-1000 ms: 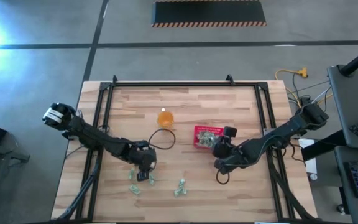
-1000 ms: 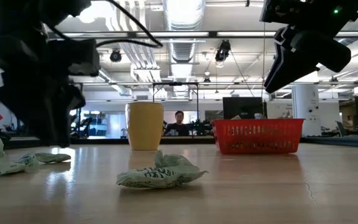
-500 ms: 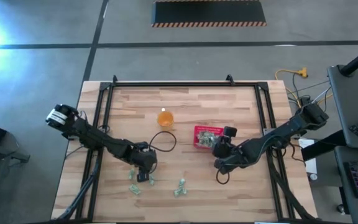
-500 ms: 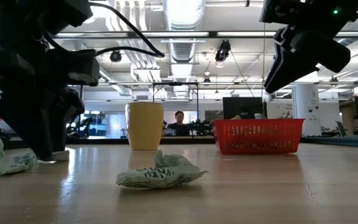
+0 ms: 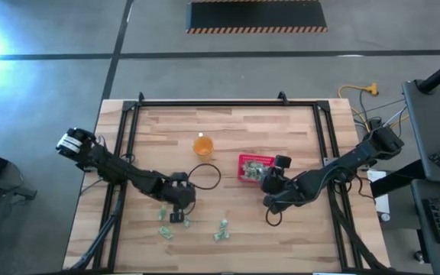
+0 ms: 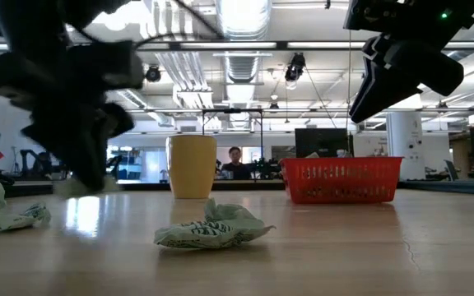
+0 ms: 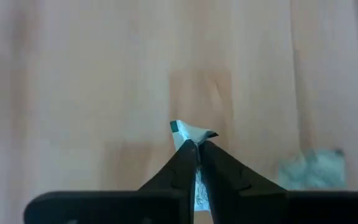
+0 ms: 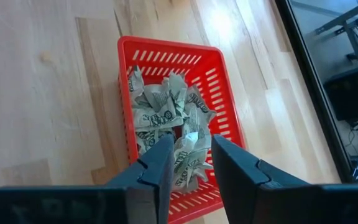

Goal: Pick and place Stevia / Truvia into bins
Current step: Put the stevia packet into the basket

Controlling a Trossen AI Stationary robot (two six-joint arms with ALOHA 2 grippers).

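Left wrist view gives me the clearest look: a green-and-white Stevia packet (image 7: 193, 134) is pinched between the tips of my left gripper (image 7: 197, 155), whose fingers are closed on it above the wooden table (image 7: 73, 93). From above, that gripper (image 5: 177, 206) sits near the front left of the table, with loose packets (image 5: 165, 234) just in front of it and another (image 5: 221, 231) a little to the right. In the low view a crumpled packet (image 6: 212, 231) lies in the foreground; the left arm is blurred there, so I can't make out the held packet. The red basket (image 8: 219, 81), right of centre, already holds a heap of packets (image 8: 166, 115). My right gripper (image 8: 188, 162) hangs over the basket, fingers apart, and I see nothing between them. An orange cup (image 5: 202, 143) stands behind and left of the basket.
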